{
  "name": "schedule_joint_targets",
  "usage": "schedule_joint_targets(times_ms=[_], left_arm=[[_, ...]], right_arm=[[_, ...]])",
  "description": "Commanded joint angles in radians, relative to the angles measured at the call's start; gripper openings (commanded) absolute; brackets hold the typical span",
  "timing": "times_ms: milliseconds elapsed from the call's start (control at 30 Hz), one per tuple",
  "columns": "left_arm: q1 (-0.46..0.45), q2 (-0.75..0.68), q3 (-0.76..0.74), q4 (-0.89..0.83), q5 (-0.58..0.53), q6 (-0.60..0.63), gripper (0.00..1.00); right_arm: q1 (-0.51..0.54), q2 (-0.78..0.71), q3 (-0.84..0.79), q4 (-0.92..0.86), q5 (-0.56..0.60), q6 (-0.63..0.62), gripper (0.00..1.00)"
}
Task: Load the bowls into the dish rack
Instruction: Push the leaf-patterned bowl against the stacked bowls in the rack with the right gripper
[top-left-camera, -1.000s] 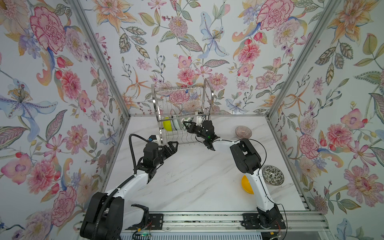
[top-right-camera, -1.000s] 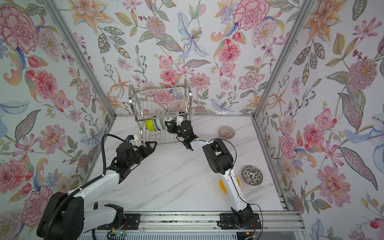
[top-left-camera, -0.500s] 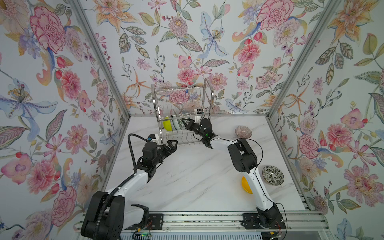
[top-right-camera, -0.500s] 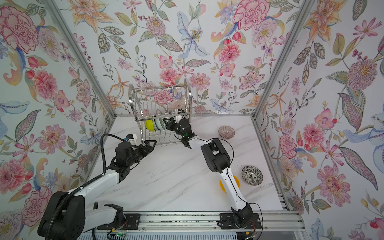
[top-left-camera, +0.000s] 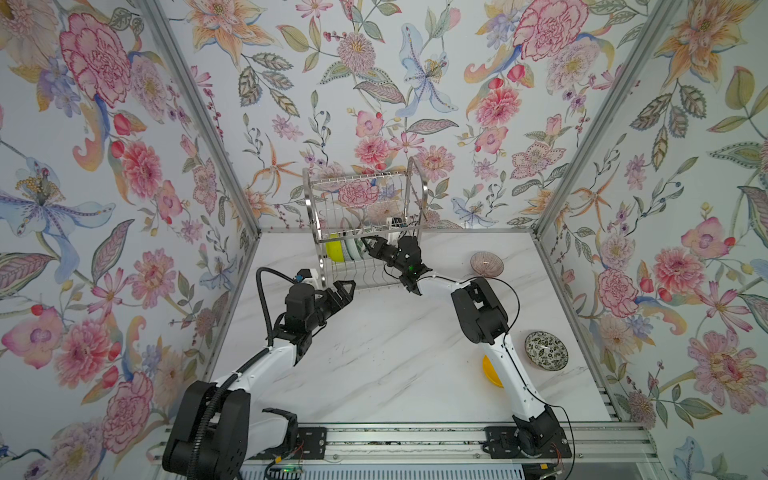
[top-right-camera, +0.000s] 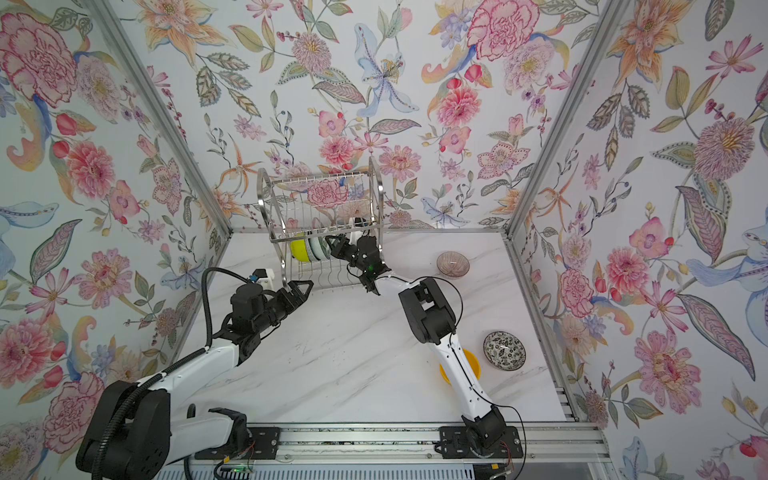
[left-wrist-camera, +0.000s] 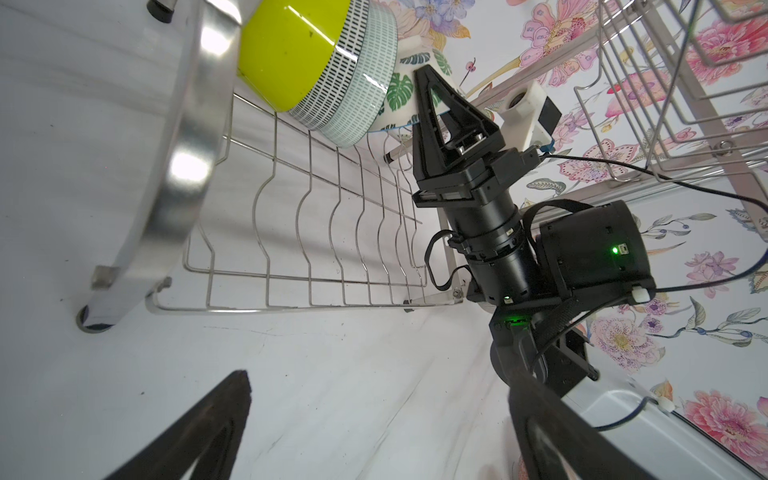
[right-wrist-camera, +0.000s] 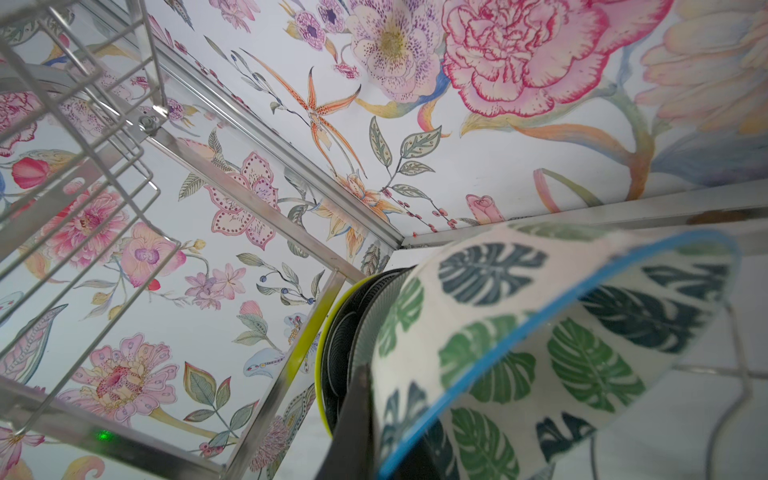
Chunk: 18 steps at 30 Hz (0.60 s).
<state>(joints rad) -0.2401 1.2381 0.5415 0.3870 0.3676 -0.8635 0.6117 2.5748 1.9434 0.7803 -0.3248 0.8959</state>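
Left pincer (top-left-camera: 338, 294) is spread wide with nothing in it, held over the desk (top-left-camera: 395, 353) near the front left foot of the dish rack (top-left-camera: 365, 208), clear of it. The rack is set at the back of the desk against the flowered wall, with two wire tiers. Nothing can be made out on the upper tier. On the lower tier's left end, four bowls are lined up on edge: the lime green bowl (top-left-camera: 333, 250) is outermost, a black-and-white dashed bowl is next, a pale bowl with a dashed pattern (left-wrist-camera: 353, 91) is nested against it, and the white bowl with green leaves (right-wrist-camera: 540, 353) is leaned on that one. Right pincer (top-left-camera: 371, 247) is reached in under the upper tier and is clamped on the leaf bowl's blue rim, one finger outside the wall. Whether that bowl is seated on the wires cannot be told. Right of the rack, the pinkish ribbed bowl (top-left-camera: 487, 263) is set upright on the desk near the back. Nearer the front, the yellow bowl (top-left-camera: 490, 372) is partly hidden behind the right arm. The black-and-white floral bowl (top-left-camera: 545, 350) is just to its right, near the side wall.
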Motion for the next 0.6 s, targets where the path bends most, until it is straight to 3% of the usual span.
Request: schedule_joint_targets(times_ms=[0, 567], left_arm=[[0.015, 0.014, -0.002, 0.013, 0.027, -0.014, 0.99], [0.017, 0.000, -0.003, 0.003, 0.024, -0.014, 0.99]], right_arm=[[-0.006, 0.027, 0.045, 0.016, -0.002, 0.010, 0.00], [-0.006, 0.049, 0.090, -0.094, 0.004, 0.003, 0.04]])
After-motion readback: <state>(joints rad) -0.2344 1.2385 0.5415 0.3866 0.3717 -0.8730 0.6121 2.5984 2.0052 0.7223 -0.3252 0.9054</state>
